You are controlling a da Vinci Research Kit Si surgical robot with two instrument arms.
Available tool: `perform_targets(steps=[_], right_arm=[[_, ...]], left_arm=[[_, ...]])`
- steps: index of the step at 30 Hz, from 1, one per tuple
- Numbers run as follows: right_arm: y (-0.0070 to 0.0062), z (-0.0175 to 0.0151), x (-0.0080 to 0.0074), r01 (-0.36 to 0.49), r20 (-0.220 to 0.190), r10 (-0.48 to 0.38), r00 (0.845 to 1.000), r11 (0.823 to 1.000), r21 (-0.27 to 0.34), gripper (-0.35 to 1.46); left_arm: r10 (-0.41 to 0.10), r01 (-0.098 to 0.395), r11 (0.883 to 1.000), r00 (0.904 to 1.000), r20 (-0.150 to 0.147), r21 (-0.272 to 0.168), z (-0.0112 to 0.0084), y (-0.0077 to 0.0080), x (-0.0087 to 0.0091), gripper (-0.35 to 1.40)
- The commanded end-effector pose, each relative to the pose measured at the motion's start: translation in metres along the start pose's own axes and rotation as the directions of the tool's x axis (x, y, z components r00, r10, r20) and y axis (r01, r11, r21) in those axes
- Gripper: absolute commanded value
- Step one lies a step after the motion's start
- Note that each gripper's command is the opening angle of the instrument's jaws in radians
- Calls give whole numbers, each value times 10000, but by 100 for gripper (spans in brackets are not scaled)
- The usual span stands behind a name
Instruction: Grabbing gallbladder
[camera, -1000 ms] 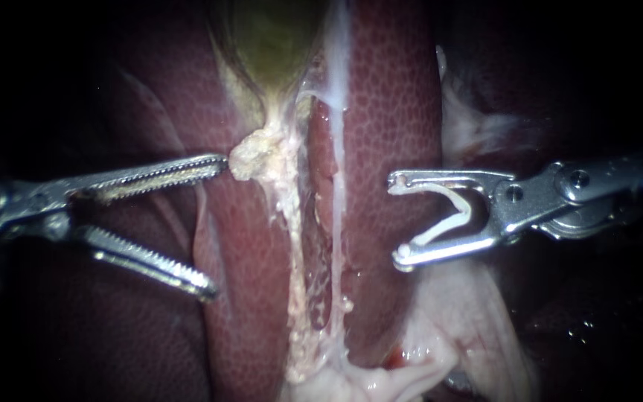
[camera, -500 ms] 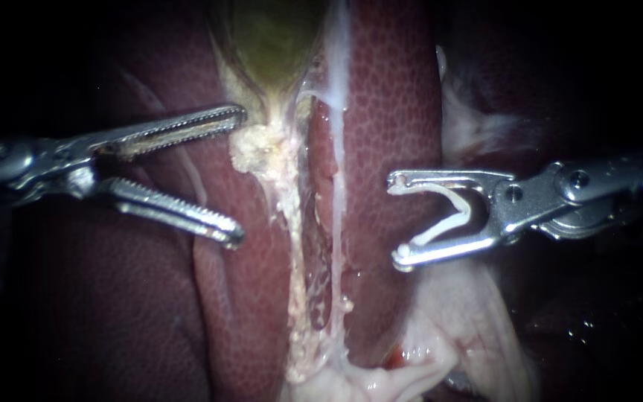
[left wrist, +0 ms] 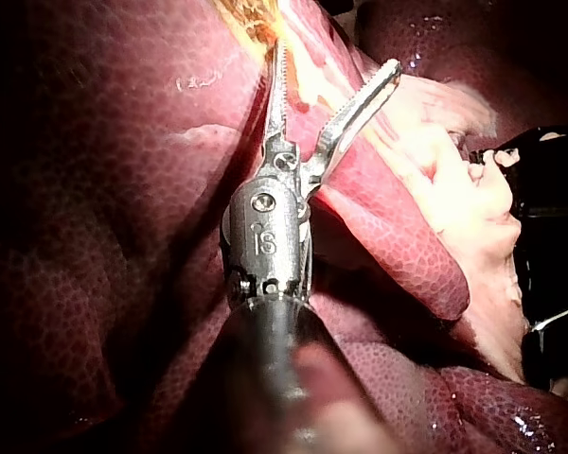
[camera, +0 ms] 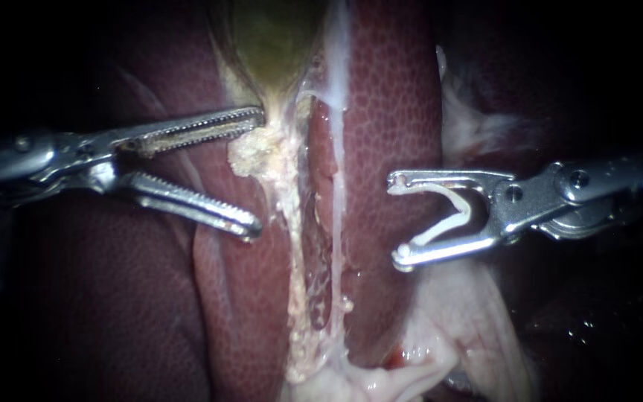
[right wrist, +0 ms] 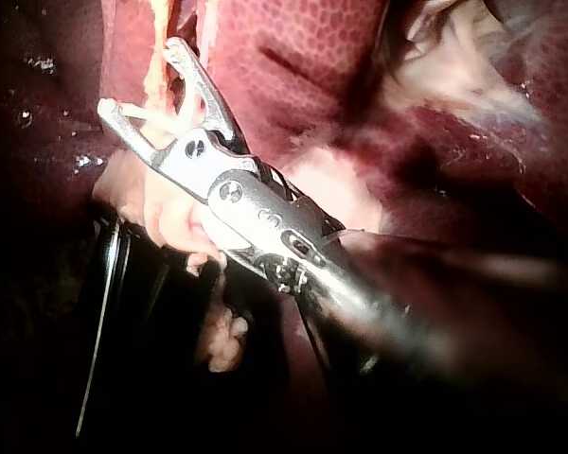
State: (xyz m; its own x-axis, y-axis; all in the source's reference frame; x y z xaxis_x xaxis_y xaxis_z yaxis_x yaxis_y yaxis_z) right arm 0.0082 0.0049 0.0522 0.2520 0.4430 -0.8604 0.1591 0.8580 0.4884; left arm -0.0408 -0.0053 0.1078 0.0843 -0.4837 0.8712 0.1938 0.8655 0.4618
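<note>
Your left instrument (camera: 257,171): jaws wide, upper tip at the gallbladder (camera: 269,37) neck. Your right instrument (camera: 397,219) jaws hold a white clip (camera: 464,214).

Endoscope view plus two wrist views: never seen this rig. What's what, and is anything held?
Bench surgical robot: two thin shafts, each ending in small jaws. The endoscope view is the close camera on the tissue; each wrist view looks along one arm's own instrument. The tissue is a dark red liver with the greenish gallbladder lying against it. The left instrument has toothed jaws open around a pale lump at the gallbladder's narrow end, gripping nothing. The right instrument holds a white clip between its jaws.
</note>
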Motion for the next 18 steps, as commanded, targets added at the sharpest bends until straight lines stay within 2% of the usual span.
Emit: perform_targets(steps=[1,11,13,18], right_arm=[[0,0,0,-4,0,4,10000,10000,-8,60],[0,1,0,-6,0,6,10000,10000,-14,60],[0,2,1,-6,0,6,10000,10000,-15,60],[0,2,1,-6,0,6,10000,10000,-16,60]], left_arm=[[18,-18,10000,10000,-2,-6,1,1,0,69],[-410,410,9990,9992,-7,-184,5,4,11,54],[-529,528,9980,9986,-13,-343,5,5,12,51],[-701,700,9954,9975,11,-651,3,11,18,29]])
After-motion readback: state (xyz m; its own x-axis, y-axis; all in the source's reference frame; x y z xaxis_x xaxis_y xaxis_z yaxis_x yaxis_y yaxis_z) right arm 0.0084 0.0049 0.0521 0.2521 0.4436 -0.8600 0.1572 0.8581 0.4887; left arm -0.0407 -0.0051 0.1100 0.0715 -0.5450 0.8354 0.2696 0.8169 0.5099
